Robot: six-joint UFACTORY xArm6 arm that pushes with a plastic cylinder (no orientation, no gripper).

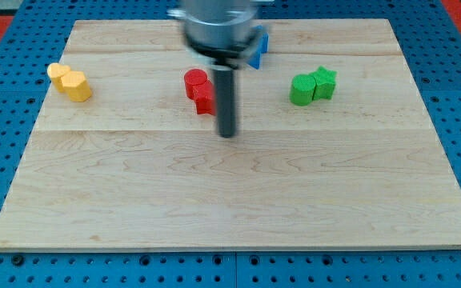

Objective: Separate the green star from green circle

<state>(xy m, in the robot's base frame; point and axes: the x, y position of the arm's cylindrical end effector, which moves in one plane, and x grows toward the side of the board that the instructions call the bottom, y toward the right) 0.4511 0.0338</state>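
Tip [227, 134] well left of touching green circle [302, 90] and star [324, 82]. No tool, nothing held. Best: enter at seam, push star rightward.

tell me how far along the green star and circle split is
Nothing looks done: the green star touches the green circle at the view's right. My tip sits left of them, just below the red blocks. Still left: reaching the pair and pushing one away.

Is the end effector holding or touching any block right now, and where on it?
Nothing is held. My tip is over bare board, just right of and below the red blocks, apart from them. The green circle and green star sit touching, far to the view's right.
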